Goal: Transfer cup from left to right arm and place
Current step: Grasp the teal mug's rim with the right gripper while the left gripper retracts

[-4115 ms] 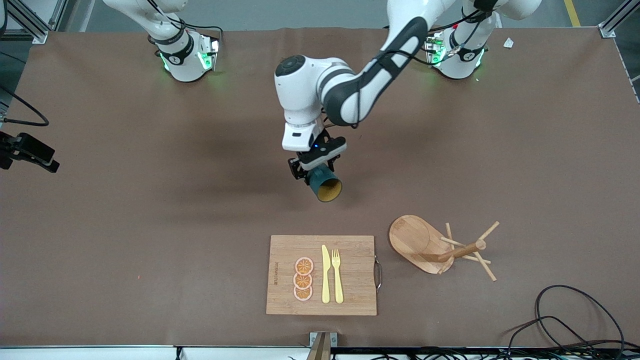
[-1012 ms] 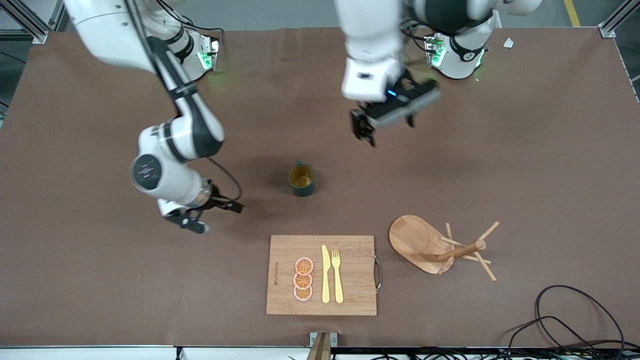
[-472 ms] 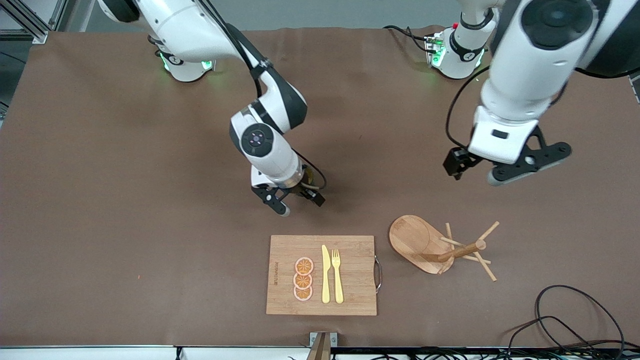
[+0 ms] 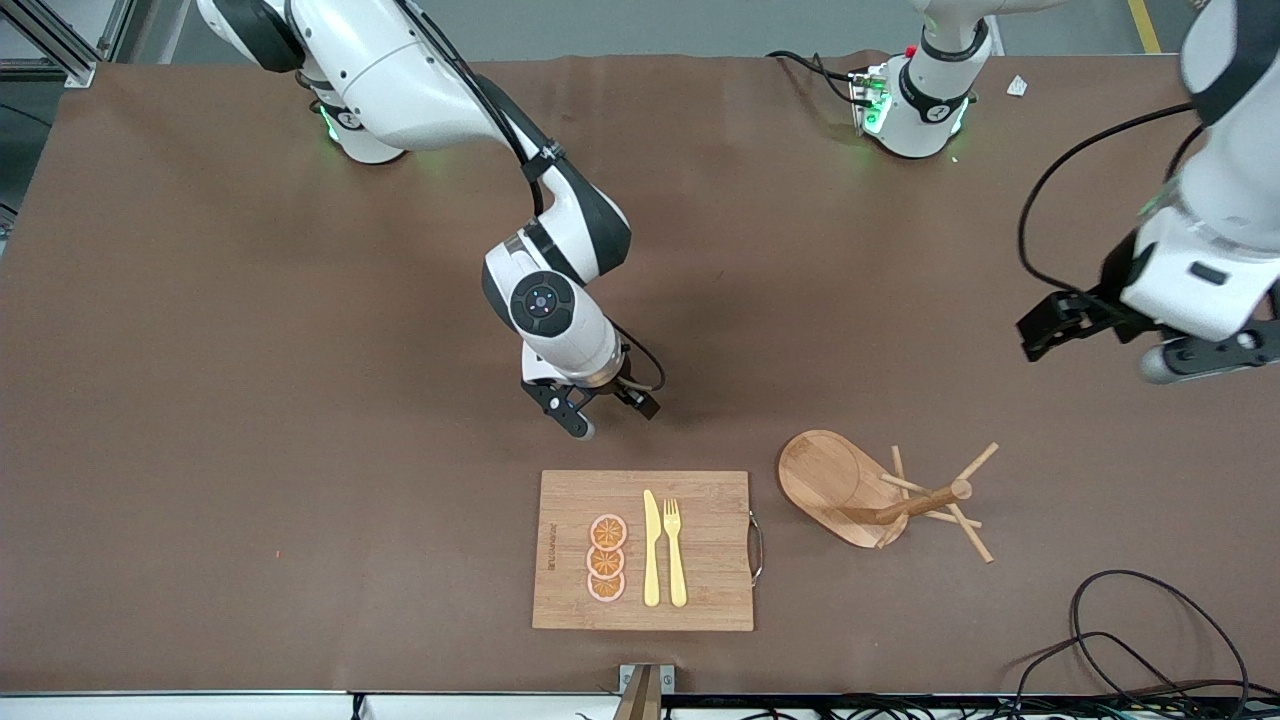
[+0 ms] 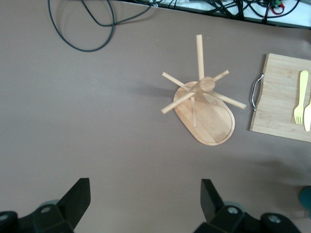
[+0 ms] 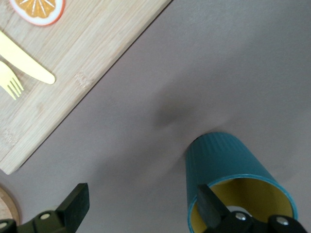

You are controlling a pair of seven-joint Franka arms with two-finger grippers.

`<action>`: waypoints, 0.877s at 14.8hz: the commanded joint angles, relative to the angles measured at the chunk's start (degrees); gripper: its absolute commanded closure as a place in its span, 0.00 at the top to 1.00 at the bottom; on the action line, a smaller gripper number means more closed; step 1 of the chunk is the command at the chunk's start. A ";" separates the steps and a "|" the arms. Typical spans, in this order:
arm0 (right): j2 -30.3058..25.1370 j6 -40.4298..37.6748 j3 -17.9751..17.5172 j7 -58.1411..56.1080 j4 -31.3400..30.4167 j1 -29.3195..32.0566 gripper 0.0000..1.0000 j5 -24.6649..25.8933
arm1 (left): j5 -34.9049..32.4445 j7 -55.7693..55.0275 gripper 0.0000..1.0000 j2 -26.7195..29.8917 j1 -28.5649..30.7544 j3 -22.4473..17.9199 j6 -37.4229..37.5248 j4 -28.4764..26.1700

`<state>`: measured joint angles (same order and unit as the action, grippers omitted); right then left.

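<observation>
The cup (image 6: pixel 228 167), dark teal with an ochre-yellow inside, stands mouth up on the brown table. It shows in the right wrist view and, in part, at the right edge of the left wrist view; in the front view the right arm's hand hides it. My right gripper (image 6: pixel 141 211) is open and low over the table, farther from the front camera than the cutting board (image 4: pixel 700 545). One of its fingertips (image 6: pixel 210 204) is at the cup's rim, and the rest of the cup lies outside the gap. In the front view the right gripper (image 4: pixel 588 405) is at mid-table. My left gripper (image 4: pixel 1210 360) is open and empty, up in the air over the left arm's end of the table; it also shows in the left wrist view (image 5: pixel 146 201).
The cutting board (image 6: pixel 82 63) carries orange slices (image 4: pixel 606 558), a yellow knife (image 4: pixel 651 550) and a yellow fork (image 4: pixel 675 550). A wooden mug tree (image 4: pixel 870 490) stands beside the board toward the left arm's end. Black cables (image 4: pixel 1140 630) lie at the front corner.
The left gripper let go of the cup, left it on the table and moved away to its own end. The right arm came in and lowered its open gripper at the cup.
</observation>
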<state>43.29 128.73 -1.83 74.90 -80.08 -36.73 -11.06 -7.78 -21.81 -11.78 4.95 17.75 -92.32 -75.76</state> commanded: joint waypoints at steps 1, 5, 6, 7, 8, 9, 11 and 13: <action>-0.40 -2.51 0.07 0.34 0.28 0.43 1.00 -0.72 | 0.75 1.50 1.00 2.81 1.19 0.36 2.04 -0.44; -0.66 -6.11 0.07 -1.07 0.10 0.26 1.00 -0.54 | 0.49 6.15 1.00 5.45 2.87 0.27 6.88 -0.53; -0.83 -7.26 0.07 -0.98 0.19 0.34 1.00 -0.63 | 0.92 7.99 1.00 6.32 3.13 0.10 7.58 -0.71; -1.10 -8.05 0.07 -0.98 0.19 0.34 1.00 -0.63 | 1.19 10.01 1.00 6.51 4.18 0.01 8.20 -0.79; -1.10 -8.58 0.07 -0.81 0.10 0.26 1.00 -0.72 | 2.41 12.30 1.00 7.73 3.50 -1.47 8.47 -1.49; -1.10 -9.11 0.07 -0.37 0.02 0.08 1.00 -0.72 | 3.47 14.06 1.00 8.87 1.40 -4.79 8.47 -2.72; -0.93 -9.20 0.07 -0.19 0.02 -0.27 1.00 -0.81 | 6.62 18.88 1.00 10.72 -2.30 -10.86 8.47 -5.44; -0.92 -9.03 0.07 -0.19 -0.33 -0.45 1.00 -0.89 | 7.08 19.00 1.00 12.74 -5.55 -13.34 8.47 -8.52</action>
<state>43.13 119.96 -1.70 74.75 -79.11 -36.83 -11.06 -1.97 -4.07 -2.86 2.40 7.16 -83.54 -79.32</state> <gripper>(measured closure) 0.000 0.000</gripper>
